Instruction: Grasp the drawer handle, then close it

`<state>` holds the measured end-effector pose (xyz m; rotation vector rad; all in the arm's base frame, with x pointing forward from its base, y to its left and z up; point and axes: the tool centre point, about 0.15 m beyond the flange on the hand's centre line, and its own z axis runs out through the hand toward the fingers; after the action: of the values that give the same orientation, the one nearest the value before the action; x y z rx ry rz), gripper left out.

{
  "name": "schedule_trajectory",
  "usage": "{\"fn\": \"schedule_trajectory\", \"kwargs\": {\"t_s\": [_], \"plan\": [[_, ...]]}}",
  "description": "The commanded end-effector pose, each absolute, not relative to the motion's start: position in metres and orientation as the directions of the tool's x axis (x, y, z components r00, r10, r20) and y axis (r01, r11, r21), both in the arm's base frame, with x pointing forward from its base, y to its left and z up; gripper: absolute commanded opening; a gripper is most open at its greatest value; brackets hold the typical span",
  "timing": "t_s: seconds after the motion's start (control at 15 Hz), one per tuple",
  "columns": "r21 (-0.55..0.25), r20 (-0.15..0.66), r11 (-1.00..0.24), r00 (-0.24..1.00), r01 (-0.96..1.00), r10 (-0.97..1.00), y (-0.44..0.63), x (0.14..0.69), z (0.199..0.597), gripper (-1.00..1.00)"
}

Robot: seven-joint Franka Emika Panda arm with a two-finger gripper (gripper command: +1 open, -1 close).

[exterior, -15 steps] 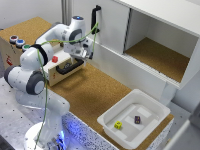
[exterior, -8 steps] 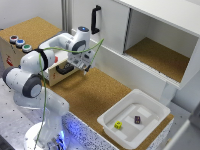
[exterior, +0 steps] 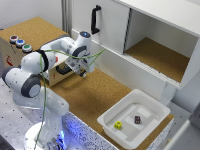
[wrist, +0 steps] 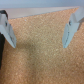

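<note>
The drawer (exterior: 54, 75) is a small light plywood box standing out from the plywood unit at the exterior view's left. Its short black drawer handle (exterior: 63, 70) lies across the front panel, partly hidden by my arm. My gripper (exterior: 83, 73) hangs well above the cork floor just to the exterior view's right of the handle, apart from it. In the wrist view the gripper (wrist: 38, 44) is open and empty, its fingers (wrist: 9, 31) spread over bare cork. A dark edge (wrist: 1, 42) beside one finger may be the handle.
The plywood unit (exterior: 30, 30) has a cork top with three coloured buttons (exterior: 20, 43). A white cabinet with a vertical black handle (exterior: 94, 19) and an open cork-floored bay (exterior: 155, 56) stands behind. A white bin (exterior: 150, 107) holds two small cubes.
My gripper has come down from above the drawer but is still well above the cork floor beside the handle. It stays open. The drawer has not moved.
</note>
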<state>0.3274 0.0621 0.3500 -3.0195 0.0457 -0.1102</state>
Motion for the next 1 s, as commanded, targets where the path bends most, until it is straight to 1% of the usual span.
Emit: {"fn": "schedule_trajectory", "kwargs": {"t_s": [0.0,0.27,0.47,0.93], "plan": [[-0.103,0.057,-0.994,0.998,0.026,0.02,0.085,0.352,0.327,-1.0],[-0.1,0.059,-0.995,0.998,0.026,0.021,0.096,0.354,0.319,-1.0],[-0.117,0.068,-0.993,0.998,0.027,0.019,0.108,0.359,0.315,-1.0],[-0.115,0.07,-0.986,0.991,0.122,0.115,0.159,0.375,0.315,-1.0]]}}
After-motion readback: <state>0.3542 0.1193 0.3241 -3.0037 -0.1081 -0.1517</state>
